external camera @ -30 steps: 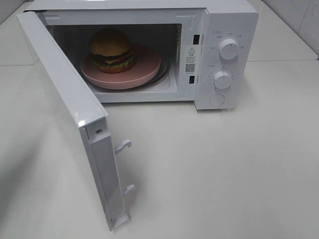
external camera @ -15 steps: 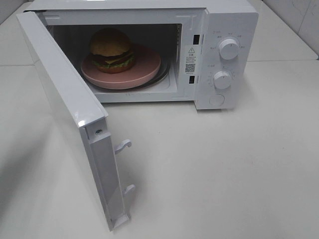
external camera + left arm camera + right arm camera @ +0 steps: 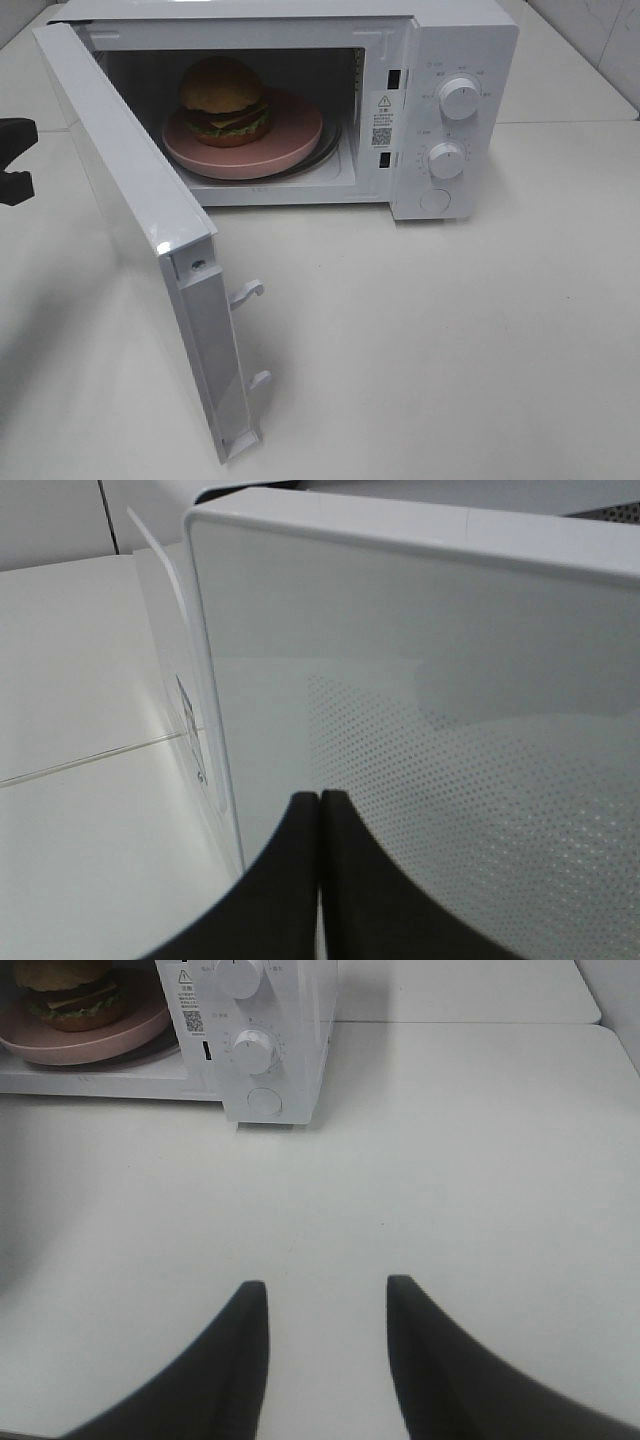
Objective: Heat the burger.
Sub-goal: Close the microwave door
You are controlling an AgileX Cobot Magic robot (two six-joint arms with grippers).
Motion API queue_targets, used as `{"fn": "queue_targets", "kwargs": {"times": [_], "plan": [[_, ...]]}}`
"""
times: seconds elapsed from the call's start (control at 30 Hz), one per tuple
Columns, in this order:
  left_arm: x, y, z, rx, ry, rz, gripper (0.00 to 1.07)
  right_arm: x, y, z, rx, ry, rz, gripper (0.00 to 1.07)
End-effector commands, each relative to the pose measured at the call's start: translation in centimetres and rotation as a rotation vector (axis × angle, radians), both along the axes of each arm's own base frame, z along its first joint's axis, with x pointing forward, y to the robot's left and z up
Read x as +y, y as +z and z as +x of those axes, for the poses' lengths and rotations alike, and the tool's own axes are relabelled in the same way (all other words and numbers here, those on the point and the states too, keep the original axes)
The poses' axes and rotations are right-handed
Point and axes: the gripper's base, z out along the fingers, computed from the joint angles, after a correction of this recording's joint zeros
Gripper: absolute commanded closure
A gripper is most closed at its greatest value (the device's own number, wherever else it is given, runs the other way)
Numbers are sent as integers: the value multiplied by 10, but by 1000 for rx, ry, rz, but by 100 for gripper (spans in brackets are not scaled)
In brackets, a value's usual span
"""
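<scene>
The burger (image 3: 223,97) sits on a pink round plate (image 3: 295,130) inside the white microwave (image 3: 455,40), whose door (image 3: 135,210) stands wide open toward the front left. The right wrist view also catches the burger (image 3: 70,995) on the plate (image 3: 100,1045). My left gripper (image 3: 320,815) is shut with nothing in it, close to the outer face of the door (image 3: 430,660). A dark part of the left arm (image 3: 12,186) shows at the left edge of the exterior view. My right gripper (image 3: 325,1295) stands open and empty over bare table, in front of the microwave's control panel (image 3: 265,1050).
Two white knobs (image 3: 459,97) (image 3: 446,160) and a round button (image 3: 434,201) sit on the microwave's right panel. Two latch hooks (image 3: 247,292) stick out from the door's free edge. A white tabletop (image 3: 450,340) spreads in front and to the right.
A dark part of the left arm has come into the exterior view at the left edge, behind the open door. The burger, plate and door have not moved.
</scene>
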Motion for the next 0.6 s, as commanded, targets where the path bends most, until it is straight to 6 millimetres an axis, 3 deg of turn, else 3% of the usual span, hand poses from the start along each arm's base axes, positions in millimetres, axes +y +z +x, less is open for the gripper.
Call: {"fn": "queue_targets", "kwargs": {"times": [0.03,0.6], "plan": [[-2,-1,3,4,-16,-24,107,0,-1,-3,-27,1,-7,66],[-30,-16,2,64,-101,-17,107,0,-1,-3,-27,1,-7,66]]}}
